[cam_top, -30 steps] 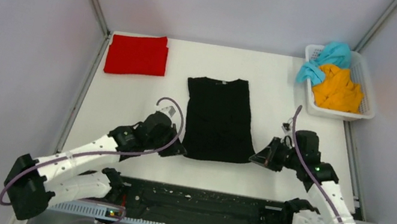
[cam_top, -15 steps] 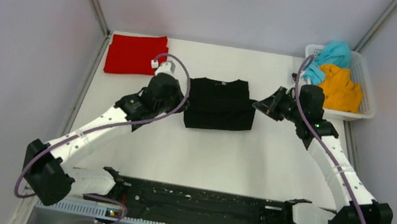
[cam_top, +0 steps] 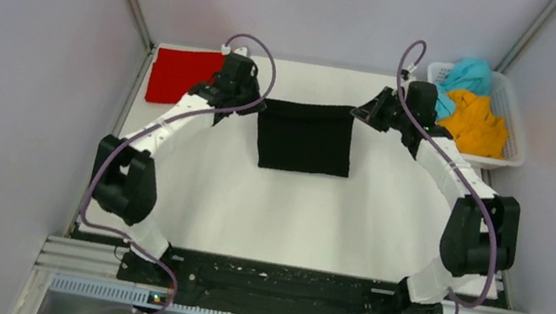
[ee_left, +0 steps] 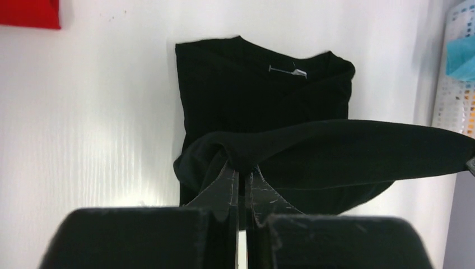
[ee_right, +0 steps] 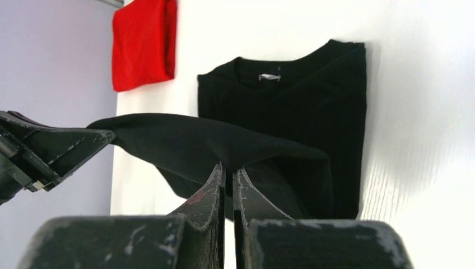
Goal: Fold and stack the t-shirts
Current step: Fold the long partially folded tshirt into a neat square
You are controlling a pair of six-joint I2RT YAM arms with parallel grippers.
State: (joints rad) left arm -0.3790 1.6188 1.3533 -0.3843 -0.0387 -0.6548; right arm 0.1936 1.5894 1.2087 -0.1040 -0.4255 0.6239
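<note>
Upper left lies the folded red t-shirt [cam_top: 186, 76], near my left gripper [cam_top: 251, 106], which is clamped on one corner of the black t-shirt [cam_top: 305, 138] at centre frame. The cloth is limp and light, sags between the pinches, and is best held by its corners. My right gripper [cam_top: 361, 114] pinches the other corner, with the basket [cam_top: 478, 161] close at upper right.

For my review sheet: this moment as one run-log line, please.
black shirt: hem lifted over collar | left gripper: shut on hem | right gripper: shut on hem | red shirt: folded, far left
</note>
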